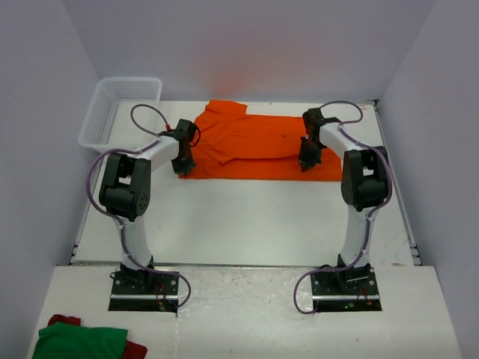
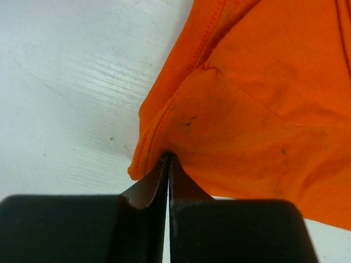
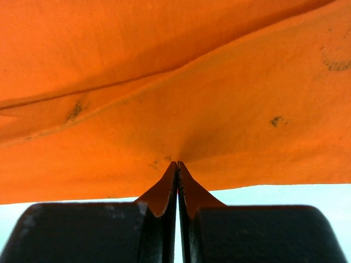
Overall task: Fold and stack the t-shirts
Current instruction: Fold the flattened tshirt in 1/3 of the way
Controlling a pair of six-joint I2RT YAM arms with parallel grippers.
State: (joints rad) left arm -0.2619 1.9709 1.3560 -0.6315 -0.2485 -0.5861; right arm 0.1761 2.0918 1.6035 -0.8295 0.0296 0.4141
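A bright orange t-shirt [image 1: 254,142] lies across the far half of the white table [image 1: 239,217], partly folded, with a flap turned over near its top left. My left gripper [image 1: 183,166] is shut on the shirt's near left corner. In the left wrist view the hemmed orange corner [image 2: 164,126] puckers at my closed tips [image 2: 168,156]. At the shirt's near right edge my right gripper [image 1: 307,163] is also shut. In the right wrist view the fabric [image 3: 164,82] gathers into the pinched tips [image 3: 177,163].
A white plastic basket [image 1: 120,108] stands at the table's back left corner. Green and red cloth [image 1: 78,340] lies on the near ledge at the bottom left, beside the left arm's base. White walls close in the table on three sides.
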